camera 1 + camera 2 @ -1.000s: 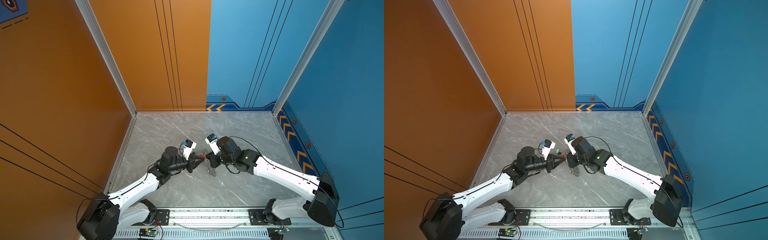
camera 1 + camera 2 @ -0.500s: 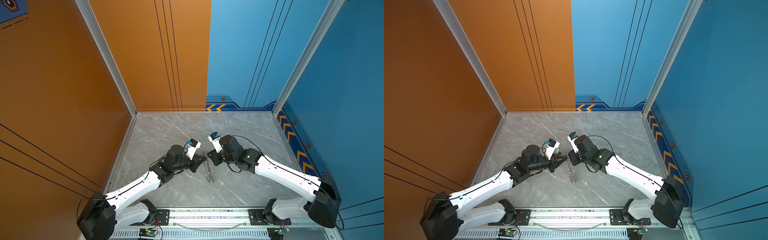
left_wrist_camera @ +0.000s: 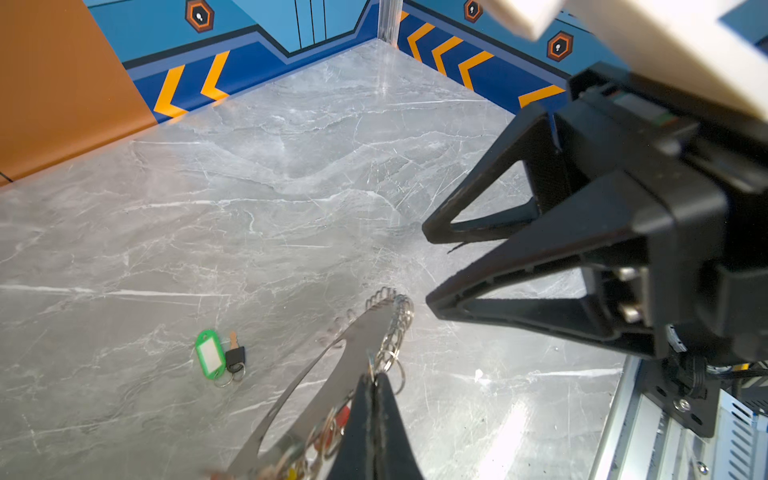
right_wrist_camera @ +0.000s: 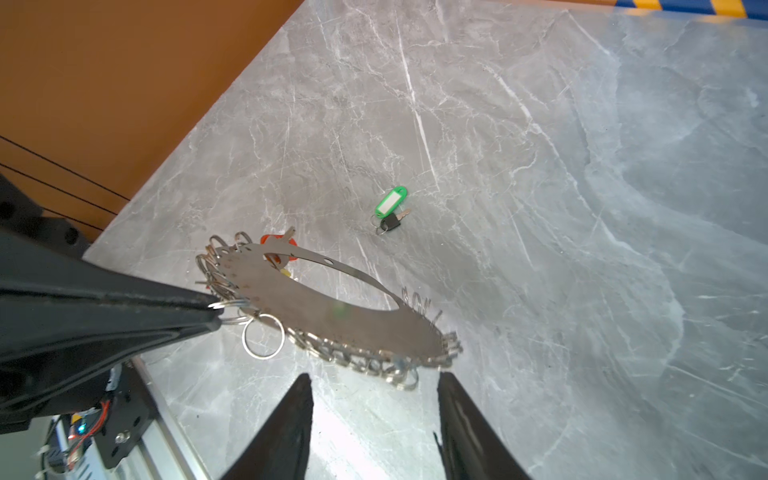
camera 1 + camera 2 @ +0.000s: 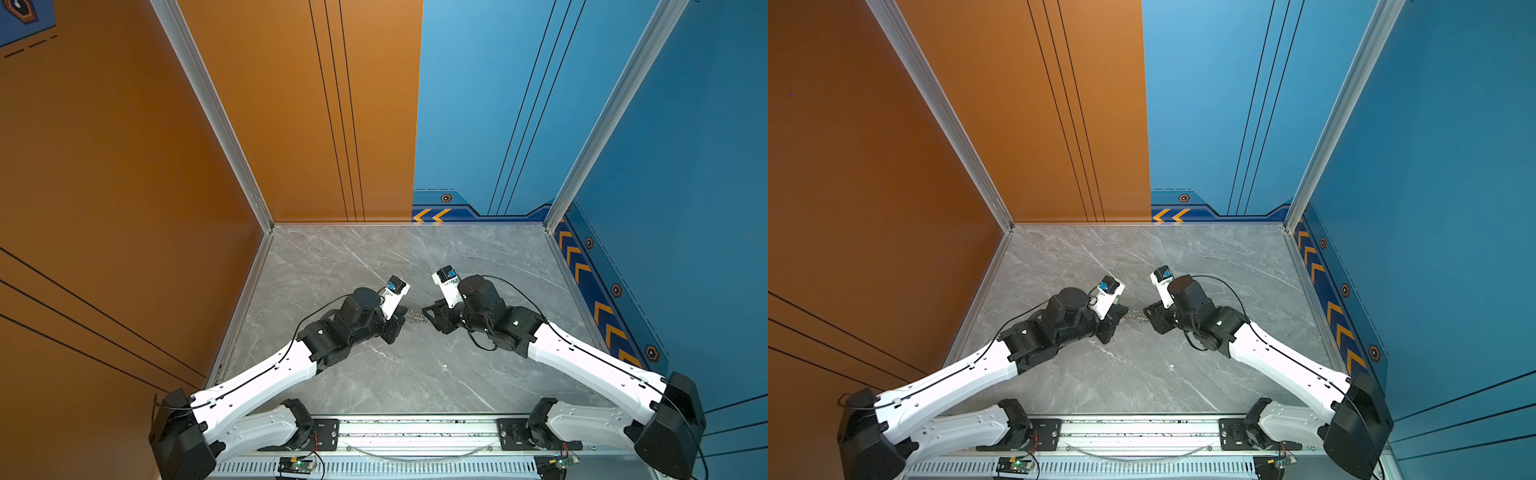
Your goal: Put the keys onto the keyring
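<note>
The keyring [image 4: 332, 307], a flat brownish metal strap edged with small silver rings, hangs above the table between both grippers in both top views [image 5: 415, 316] [image 5: 1136, 314]. My left gripper [image 3: 376, 376] is shut on one of its edge rings [image 4: 232, 309]. A red-orange tag [image 4: 276, 242] and a yellow one hang at that end. My right gripper [image 4: 374, 376] is open, its fingers just short of the strap's other end and not touching it. One of the keys, with a green tag [image 4: 390, 203] and a black head [image 3: 235, 356], lies alone on the table beyond the strap.
Grey marble tabletop [image 5: 415, 374] walled in orange on the left and blue at the back and right. An aluminium rail [image 5: 415, 428] with the arm bases runs along the front edge. The right gripper [image 3: 428, 266] fills the right of the left wrist view.
The right gripper has opened and let go of the keyring. The left gripper stays shut on it and has risen a little; the strap still hangs down.
</note>
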You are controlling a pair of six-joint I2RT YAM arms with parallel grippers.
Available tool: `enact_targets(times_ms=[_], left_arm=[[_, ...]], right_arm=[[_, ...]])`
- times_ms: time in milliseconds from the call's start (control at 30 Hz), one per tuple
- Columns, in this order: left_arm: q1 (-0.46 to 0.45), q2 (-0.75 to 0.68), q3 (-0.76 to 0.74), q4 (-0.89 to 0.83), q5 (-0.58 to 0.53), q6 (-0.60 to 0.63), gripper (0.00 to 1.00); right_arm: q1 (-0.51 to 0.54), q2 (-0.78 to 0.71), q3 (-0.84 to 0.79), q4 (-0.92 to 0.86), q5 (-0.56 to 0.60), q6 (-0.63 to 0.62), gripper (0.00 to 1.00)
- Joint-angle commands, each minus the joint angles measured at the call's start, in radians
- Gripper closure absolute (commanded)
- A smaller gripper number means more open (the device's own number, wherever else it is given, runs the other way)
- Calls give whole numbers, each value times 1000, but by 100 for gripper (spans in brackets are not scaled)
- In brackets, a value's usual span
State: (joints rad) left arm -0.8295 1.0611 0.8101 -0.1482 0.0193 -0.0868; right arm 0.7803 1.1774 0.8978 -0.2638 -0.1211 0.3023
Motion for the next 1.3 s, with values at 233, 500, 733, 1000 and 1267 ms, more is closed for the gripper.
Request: enact_targets(times_ms=[233,500,733,1000,1267], left_arm=[[-13,-113,-106,253,116,114,100],[-11,-126,-207,449,224,205,100],[-13,-111,-243,563,274,248,100],[-27,-100,-252,564,291,300,100],[-53,-107,-291,597,295,365,100]], right_arm=[[-20,-150,-162,213,-176,-229,40],[-116,-244,-188,225,-325,-301,42],[-143,-273,-173,188,-409,-343,57],[-141,-191,-103,92,-455,-364,68],[-115,-148,-68,76,-521,-397,76]])
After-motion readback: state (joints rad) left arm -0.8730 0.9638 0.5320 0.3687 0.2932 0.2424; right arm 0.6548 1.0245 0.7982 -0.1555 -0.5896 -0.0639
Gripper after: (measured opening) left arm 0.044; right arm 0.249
